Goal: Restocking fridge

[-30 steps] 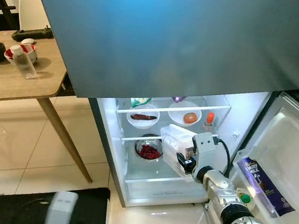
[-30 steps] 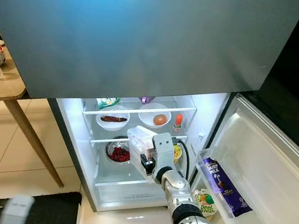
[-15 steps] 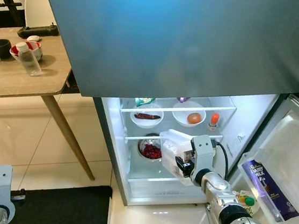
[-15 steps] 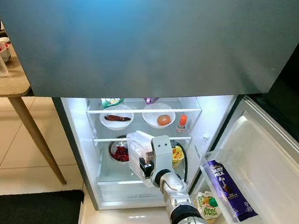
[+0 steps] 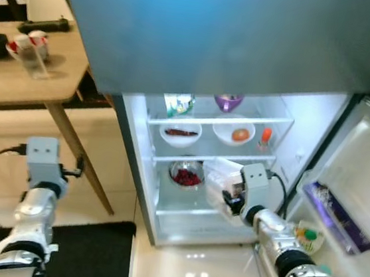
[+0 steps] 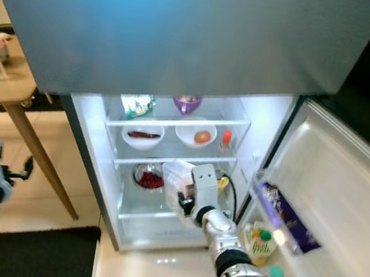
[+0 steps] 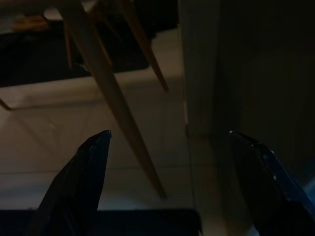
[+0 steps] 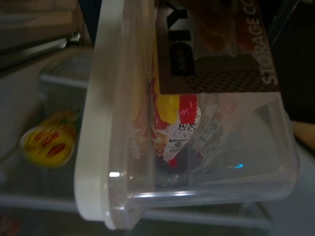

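Note:
A clear plastic storage container (image 5: pixel 220 180) with a white lid (image 8: pixel 93 128) hangs in the open fridge (image 5: pixel 137 146), in front of the middle shelf. Its side is seen close up in the right wrist view, with red and yellow packets (image 8: pixel 170 125) inside. My right gripper (image 5: pixel 232 202) is shut on the container's near end. A steel bowl of red berries (image 5: pixel 186 176) sits just to its left, and a yellow cup (image 8: pixel 48 145) stands behind it. My left gripper (image 7: pixel 167 140) is open and holds nothing. It hangs low beside the table leg (image 7: pixel 113 103).
The upper shelves hold two white bowls (image 5: pixel 181 133), a small red-capped bottle (image 5: pixel 265 137), a purple bowl (image 5: pixel 228 102) and a green packet (image 5: pixel 179 103). The open door (image 5: pixel 361 178) on the right carries a purple chocolate bar (image 5: pixel 333 215) and a juice carton (image 5: pixel 308 234). A wooden table (image 5: pixel 17 86) stands left.
The camera has dropped and shifted, so the top shelf now shows. My left arm has risen into view on the left. The right gripper still holds the container in the fridge.

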Controlling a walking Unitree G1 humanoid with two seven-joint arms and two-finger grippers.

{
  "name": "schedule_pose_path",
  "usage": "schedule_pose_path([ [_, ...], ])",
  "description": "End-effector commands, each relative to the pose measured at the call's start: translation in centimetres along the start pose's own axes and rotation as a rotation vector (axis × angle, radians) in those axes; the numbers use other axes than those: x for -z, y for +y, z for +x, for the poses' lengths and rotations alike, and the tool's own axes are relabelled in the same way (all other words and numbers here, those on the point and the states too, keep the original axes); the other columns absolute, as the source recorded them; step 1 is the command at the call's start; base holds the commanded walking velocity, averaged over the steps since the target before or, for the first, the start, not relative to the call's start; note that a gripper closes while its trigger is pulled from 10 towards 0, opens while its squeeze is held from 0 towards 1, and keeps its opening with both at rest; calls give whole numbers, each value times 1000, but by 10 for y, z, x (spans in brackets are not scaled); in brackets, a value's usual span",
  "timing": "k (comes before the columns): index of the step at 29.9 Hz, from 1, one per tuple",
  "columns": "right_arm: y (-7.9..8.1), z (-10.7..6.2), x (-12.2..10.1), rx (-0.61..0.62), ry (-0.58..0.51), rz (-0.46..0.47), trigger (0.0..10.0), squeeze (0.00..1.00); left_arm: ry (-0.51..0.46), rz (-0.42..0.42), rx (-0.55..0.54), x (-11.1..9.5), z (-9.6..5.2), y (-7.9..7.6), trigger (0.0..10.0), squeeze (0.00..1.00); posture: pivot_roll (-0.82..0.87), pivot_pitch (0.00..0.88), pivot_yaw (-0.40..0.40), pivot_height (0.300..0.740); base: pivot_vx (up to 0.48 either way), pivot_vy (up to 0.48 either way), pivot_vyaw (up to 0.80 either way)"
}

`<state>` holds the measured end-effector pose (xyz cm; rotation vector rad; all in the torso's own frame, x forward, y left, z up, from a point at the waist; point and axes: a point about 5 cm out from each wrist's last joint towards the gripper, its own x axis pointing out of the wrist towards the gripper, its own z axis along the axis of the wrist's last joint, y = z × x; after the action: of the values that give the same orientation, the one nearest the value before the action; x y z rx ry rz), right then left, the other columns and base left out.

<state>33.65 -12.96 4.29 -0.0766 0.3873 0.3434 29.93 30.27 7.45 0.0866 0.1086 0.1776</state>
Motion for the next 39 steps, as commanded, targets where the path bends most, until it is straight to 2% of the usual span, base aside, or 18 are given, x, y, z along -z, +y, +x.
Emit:
schedule_pose_path([
  [1, 3, 1, -2, -6, -8, 7, 10000, 0, 23, -15, 36, 10, -4, -10, 10000, 0, -88, 57, 43, 595, 0, 0, 0],
  [3, 3, 1, -3, -6, -19, 9, 10000, 0, 29, -28, 83, 15, -6, -21, 10000, 0, -87, 57, 42, 586, 0, 0, 0],
  [4, 3, 1, -5, -11, -39, 12, 10000, 0, 38, -37, 151, 22, -9, -38, 10000, 0, -87, 57, 41, 586, 0, 0, 0],
  [6, 3, 1, -5, -11, -39, 12, 10000, 0, 38, -37, 151, 22, -9, -38, 10000, 0, -87, 57, 41, 586, 0, 0, 0],
  [8, 5, 2, -10, -34, -76, 19, 10000, 0, 29, -63, 221, 26, -12, -57, 10000, 0, -87, 60, 39, 586, 0, 0, 0],
  [11, 6, 2, -12, -41, -87, 23, 10000, 0, 20, -69, 251, 26, -12, -64, 10000, 0, -87, 62, 38, 586, 0, 0, 0],
  [14, 8, 3, -17, -56, -107, 30, 10000, 0, -9, -72, 309, 23, -13, -77, 10000, 0, -88, 64, 37, 586, 0, 0, 0],
  [15, 9, 4, -21, -70, -125, 36, 10000, 0, -40, -79, 347, 18, -12, -86, 10000, 0, -87, 68, 38, 586, 0, 0, 0],
  [16, 9, 4, -21, -70, -125, 36, 10000, 0, -40, -79, 347, 18, -12, -86, 10000, 0, -87, 68, 38, 586, 0, 0, 0],
  [18, 13, 6, -32, -108, -167, 42, 10000, 0, -116, -97, 435, 3, -11, -106, 10000, 0, -87, 74, 37, 581, 0, 0, 0],
  [19, 13, 6, -32, -108, -167, 42, 10000, 0, -116, -97, 435, 3, -11, -106, 10000, 0, -87, 74, 37, 581, 0, 0, 0],
  [21, 17, 8, -41, -145, -203, 43, 10000, 0, -173, -99, 526, -8, -13, -126, 10000, 0, -87, 74, 37, 571, 0, 0, 0],
  [22, 17, 8, -41, -145, -203, 43, 10000, 0, -173, -99, 526, -8, -13, -126, 10000, 0, -87, 74, 37, 571, 0, 0, 0],
  [23, 19, 8, -46, -163, -220, 43, 10000, 0, -187, -105, 567, -10, -16, -137, 10000, 0, -86, 76, 39, 566, 0, 0, 0],
  [24, 19, 8, -46, -163, -220, 43, 10000, 0, -187, -105, 567, -10, -16, -137, 10000, 0, -86, 76, 39, 566, 0, 0, 0],
  [27, 25, 9, -56, -208, -268, 37, 10000, 0, -189, -117, 670, -6, -29, -164, 10000, 0, -92, 79, 45, 551, 0, 0, 0],
  [33, 26, 7, -70, -269, -335, 15, 10000, 0, -189, -131, 711, -2, -41, -179, 10000, 0, -93, 83, 48, 526, 0, 0, 0],
  [39, 24, 5, -89, -312, -394, -25, 10000, 0, -233, -128, 672, -9, -42, -178, 10000, 0, -94, 88, 46, 501, 0, 0, 0],
])
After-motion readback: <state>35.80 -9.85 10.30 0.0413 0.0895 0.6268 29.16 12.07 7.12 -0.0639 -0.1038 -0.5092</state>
